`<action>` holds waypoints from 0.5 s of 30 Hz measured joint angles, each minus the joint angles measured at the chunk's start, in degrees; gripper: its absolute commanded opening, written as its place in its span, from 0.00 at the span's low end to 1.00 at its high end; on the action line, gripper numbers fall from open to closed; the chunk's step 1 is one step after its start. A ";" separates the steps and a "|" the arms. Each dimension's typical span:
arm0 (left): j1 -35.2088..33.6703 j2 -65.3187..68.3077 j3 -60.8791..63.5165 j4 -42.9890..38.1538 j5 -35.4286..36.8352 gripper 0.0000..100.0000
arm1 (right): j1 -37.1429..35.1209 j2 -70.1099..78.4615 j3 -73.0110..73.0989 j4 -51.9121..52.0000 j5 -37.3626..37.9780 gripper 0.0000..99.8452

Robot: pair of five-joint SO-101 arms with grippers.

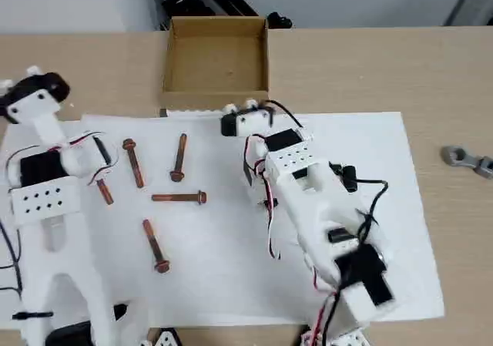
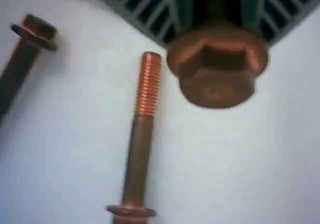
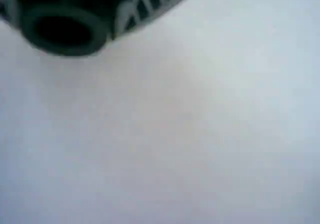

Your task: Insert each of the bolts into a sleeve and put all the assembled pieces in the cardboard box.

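Observation:
My left gripper (image 1: 100, 178) is shut on a copper bolt (image 1: 105, 192) just above the left part of the white sheet; in the left wrist view the bolt's hex head (image 2: 217, 69) faces the camera under the gripper (image 2: 215, 4). Several more bolts lie loose on the sheet: (image 1: 132, 161), (image 1: 179, 157), (image 1: 179, 197), (image 1: 155, 246). Two of those loose bolts (image 2: 137, 149), (image 2: 25, 49) lie below the held one. My right gripper (image 1: 266, 198), at mid-sheet, is shut on a black sleeve (image 3: 65, 29), open end towards the camera. The cardboard box (image 1: 166, 61) stands at the back.
A white sheet (image 1: 347, 146) covers the table's middle. A grey metal tool (image 1: 466, 159) lies on the bare wood at the far right. Cables hang along the right arm (image 1: 323, 207). The left arm's base (image 1: 46, 199) stands at the sheet's front edge, towards the left.

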 measured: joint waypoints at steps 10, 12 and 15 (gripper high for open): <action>0.97 -0.18 -8.26 1.93 -2.81 0.01 | 11.16 -35.25 -1.05 7.12 8.09 0.00; 1.93 -0.18 -10.90 3.34 -2.99 0.01 | 14.68 -42.29 -1.05 7.12 8.44 0.00; 4.04 -0.18 -12.92 4.22 -2.99 0.01 | 21.98 -51.69 0.88 7.30 8.44 0.00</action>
